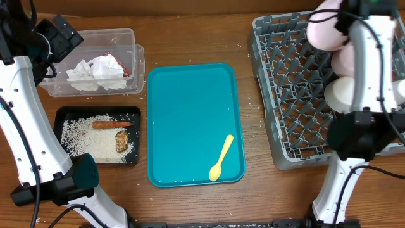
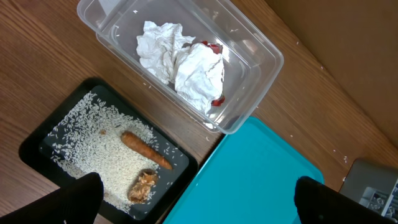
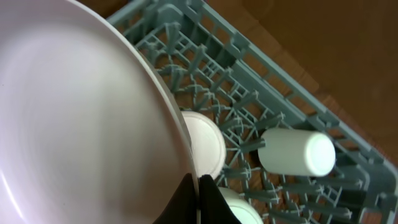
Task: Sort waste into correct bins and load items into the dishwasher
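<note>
1. The right pincer [image 3: 198, 198] is closed tight on the rim of the plate [image 3: 81, 118]. It holds the plate on edge over the far part of the rack [image 3: 249, 93].
2. The move turns on this relation: the plate hangs above the pegs, with the pinched rim uppermost. The free slots lie below it and to its right in the wrist view. The plate's face looks roughly in line with the peg rows, though the exact slot cannot be told.
3. A bowl [image 3: 204, 142] sits in the rack just beside the plate's lower rim, and a cup [image 3: 292, 152] lies on its side a little past it. Judged from here, the bowl is what the rim could strike on the way down.
4. The left pincer [image 2: 199, 193] is spread wide and holds nothing. It hangs over the left of the desk, above the tub [image 1: 140, 60] and the black tray [image 1: 60, 117].
5. The spoon [image 1: 221, 158] lies on the teal tray [image 1: 190, 114] at its near right corner. Its long axis runs diagonally, with the scoop end nearest. It is not yet loaded, and it lies closer to the right arm.
</note>
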